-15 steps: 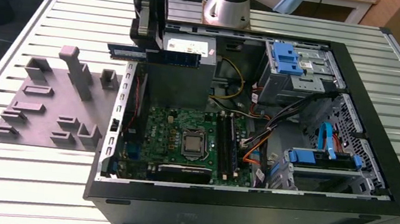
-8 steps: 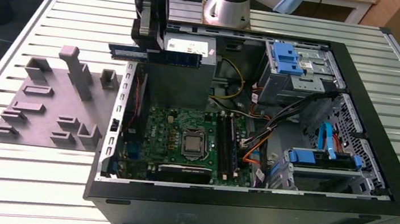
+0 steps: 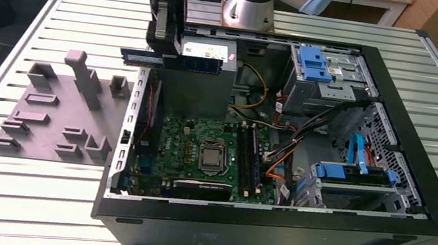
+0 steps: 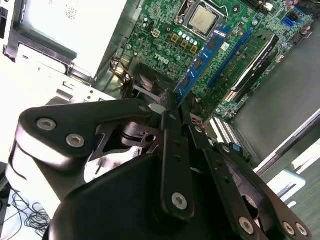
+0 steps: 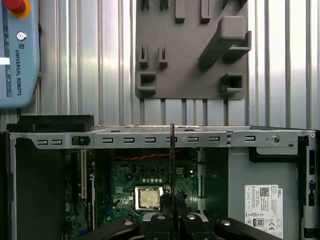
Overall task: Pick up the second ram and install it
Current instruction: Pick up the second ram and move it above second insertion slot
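The pincer [image 3: 163, 53] is clamped on one second ram [image 3: 203, 64], held level over the open computer case [image 3: 273, 229]. One green motherboard [image 3: 179, 142] lies inside.

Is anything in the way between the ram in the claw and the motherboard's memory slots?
Nothing visible. The claw holds the second ram above the open case; the memory slots lie exposed, with cables beside them.
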`<state>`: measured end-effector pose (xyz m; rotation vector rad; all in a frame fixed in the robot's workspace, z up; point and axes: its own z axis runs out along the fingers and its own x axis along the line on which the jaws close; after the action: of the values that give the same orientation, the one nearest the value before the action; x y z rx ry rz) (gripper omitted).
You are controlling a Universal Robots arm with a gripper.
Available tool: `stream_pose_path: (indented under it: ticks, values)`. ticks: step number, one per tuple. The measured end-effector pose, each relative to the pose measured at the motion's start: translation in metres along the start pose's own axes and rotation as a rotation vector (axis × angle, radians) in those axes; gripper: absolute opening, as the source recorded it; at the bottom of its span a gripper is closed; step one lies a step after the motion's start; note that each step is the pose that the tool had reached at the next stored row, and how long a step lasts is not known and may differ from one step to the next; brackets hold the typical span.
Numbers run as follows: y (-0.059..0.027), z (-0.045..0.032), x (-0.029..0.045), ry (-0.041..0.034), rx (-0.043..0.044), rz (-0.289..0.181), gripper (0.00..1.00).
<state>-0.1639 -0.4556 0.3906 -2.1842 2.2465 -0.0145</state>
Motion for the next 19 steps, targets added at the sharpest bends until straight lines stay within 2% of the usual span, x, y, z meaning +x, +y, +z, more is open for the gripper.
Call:
stream_pose_path:
  ticks: [19]
  values:
    - [-0.0039,0.0004,-0.0001,0.0002,0.0,0.0,0.14]
